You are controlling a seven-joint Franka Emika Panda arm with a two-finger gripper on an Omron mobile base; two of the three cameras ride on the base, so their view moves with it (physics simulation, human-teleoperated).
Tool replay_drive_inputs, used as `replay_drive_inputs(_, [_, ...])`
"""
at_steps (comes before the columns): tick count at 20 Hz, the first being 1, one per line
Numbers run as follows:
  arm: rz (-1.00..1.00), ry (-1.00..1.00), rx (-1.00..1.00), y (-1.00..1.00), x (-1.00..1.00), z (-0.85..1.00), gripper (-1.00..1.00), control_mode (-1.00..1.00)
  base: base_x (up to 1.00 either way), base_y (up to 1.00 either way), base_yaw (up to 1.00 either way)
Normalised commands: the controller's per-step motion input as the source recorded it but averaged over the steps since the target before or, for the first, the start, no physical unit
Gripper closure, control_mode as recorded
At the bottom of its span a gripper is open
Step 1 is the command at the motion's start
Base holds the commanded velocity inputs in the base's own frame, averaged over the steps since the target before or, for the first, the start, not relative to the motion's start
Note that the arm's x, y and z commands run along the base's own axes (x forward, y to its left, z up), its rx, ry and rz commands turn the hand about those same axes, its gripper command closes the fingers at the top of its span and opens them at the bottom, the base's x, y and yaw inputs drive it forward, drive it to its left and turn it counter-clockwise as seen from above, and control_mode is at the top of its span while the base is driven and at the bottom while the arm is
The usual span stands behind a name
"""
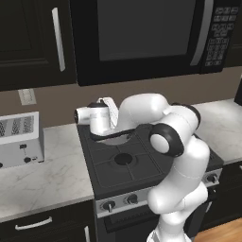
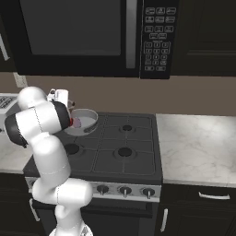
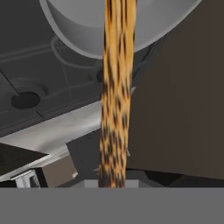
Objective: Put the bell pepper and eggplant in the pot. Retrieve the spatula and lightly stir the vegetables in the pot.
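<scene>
Right up close in the left base view, the robot's big white arm (image 1: 179, 156) bends up from the bottom and reaches back over the black stove (image 1: 123, 163). Its hand hangs over the back left burner, where the pot (image 1: 116, 137) sits, mostly hidden behind the arm. A silver toaster (image 1: 19, 139) stands on the marble counter (image 1: 52, 175) to the left of the stove, and a black microwave (image 1: 142, 35) hangs above. From the right base view, the arm (image 2: 44, 138) fills the left side, and the round grey pot (image 2: 83, 120) sits on the back left burner just past the arm's elbow. A bit of the red bell pepper (image 2: 71, 122) peeks out at the pot's near edge, next to the elbow, and something purplish (image 2: 77, 122) lies inside the pot beside it. The gripper (image 2: 60, 97) is above the pot's left side. In the hand view, the orange-brown wooden spatula (image 3: 114, 96) runs straight up the middle, from the bottom of the picture to the pot's (image 3: 78, 26) grey rim at the top. The gripper is pinched tight on the spatula's handle.
</scene>
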Motion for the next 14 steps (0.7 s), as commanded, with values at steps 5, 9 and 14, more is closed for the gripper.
replay_drive_inputs(5, [0.0,0.01,-0.02,-0.08,0.33,0.0,1.0,-1.0,0.0,0.0,0.0])
replay_drive_inputs(9, [0.0,0.07,-0.04,-0.22,0.31,0.0,1.0,-1.0,0.0,0.0,0.0])
replay_drive_inputs(14, [-0.01,0.07,-0.04,-0.21,0.18,0.0,1.0,-1.0,0.0,0.0,0.0])
